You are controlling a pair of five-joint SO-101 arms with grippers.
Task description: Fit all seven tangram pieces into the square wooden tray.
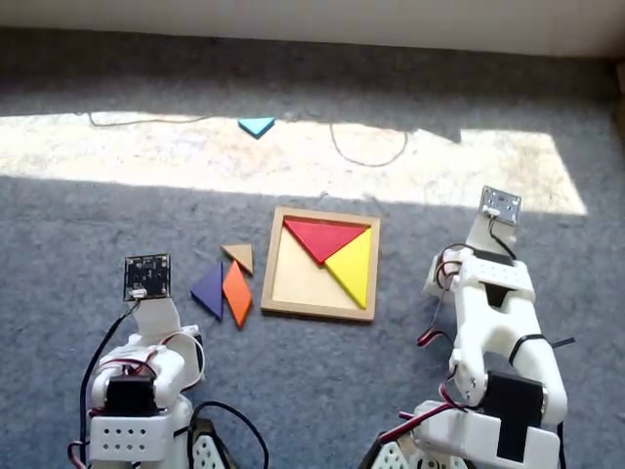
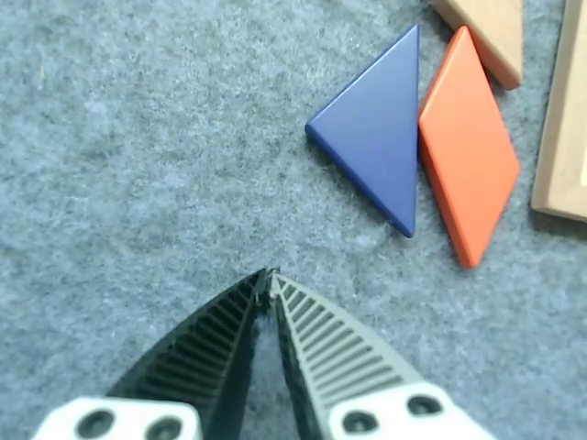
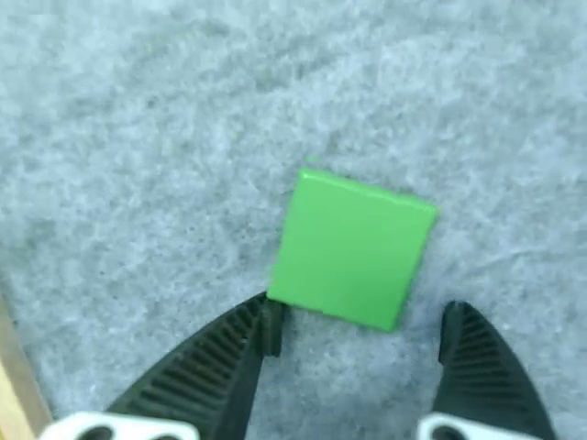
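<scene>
A green square piece lay flat on the grey carpeted surface, near the centre of the frame and turned slightly askew. The right tool hung just short of it with its dark ribbed fingers spread wide, one tip at the square's near corner and the other just clear of it. A sliver of the wooden tray showed at a corner of the frame.

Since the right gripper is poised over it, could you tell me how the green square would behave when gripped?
The green square looks thin, flat and rigid, so it should keep its shape. Lying flat on the carpet, it seems unlikely to roll. Its smooth edges might slip in the open right gripper.
</scene>
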